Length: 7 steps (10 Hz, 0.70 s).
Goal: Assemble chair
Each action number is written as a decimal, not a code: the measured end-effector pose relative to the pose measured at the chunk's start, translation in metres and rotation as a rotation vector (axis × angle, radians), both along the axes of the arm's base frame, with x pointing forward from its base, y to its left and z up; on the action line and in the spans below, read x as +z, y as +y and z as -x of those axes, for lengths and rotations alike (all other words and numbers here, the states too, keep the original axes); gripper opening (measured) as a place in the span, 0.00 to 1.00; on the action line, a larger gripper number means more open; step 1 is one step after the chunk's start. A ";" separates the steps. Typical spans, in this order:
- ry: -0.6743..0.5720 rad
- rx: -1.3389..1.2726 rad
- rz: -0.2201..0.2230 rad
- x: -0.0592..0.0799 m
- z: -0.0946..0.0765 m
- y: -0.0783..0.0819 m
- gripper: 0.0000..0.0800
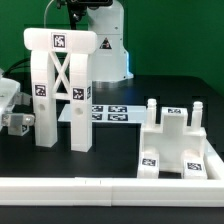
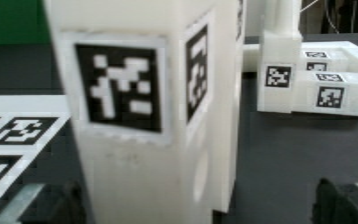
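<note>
Got the fingers point(image 2: 348, 203) spread wide, nothing gripped. See one dark tip on either side of the near post point(image 2: 144, 110), with a gap on both sides and no contact visible. Can't tell how far forward of the tips the post sits (the wrist view is too blurred down there).

Belongs to the X-braced frame point(image 1: 62, 85), standing upright on the dark tabletop point(image 1: 120, 145) toward the exterior view's left. Shows tags on the top bar and on both legs. Puts the fingers about halfway up at that view's left edge, just beside the frame's outer leg.

Find the marker board point(image 1: 108, 113) lying flat behind the frame, reaching toward the exterior view's right. See the blocky panel piece point(image 1: 180, 140) well apart from the frame on the exterior view's right, resting on the tabletop with tags on its upper blocks and front. Sits just behind the long white rail point(image 1: 110, 188) along the front edge. Spot the arm point(image 1: 108, 40) at the back, behind the frame.
</note>
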<state>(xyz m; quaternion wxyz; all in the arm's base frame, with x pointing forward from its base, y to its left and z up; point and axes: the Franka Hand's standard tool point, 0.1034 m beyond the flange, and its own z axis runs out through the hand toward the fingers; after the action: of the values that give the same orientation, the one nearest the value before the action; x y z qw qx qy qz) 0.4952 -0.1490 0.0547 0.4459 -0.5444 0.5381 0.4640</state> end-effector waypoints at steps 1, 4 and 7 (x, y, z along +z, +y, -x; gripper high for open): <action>0.008 0.005 -0.008 0.000 -0.002 0.006 0.81; 0.015 0.013 -0.018 0.001 -0.005 0.013 0.81; 0.015 0.011 -0.018 0.001 -0.005 0.012 0.35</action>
<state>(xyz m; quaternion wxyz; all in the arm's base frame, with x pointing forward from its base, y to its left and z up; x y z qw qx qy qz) 0.5004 -0.1368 0.0555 0.4442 -0.5400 0.5339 0.4754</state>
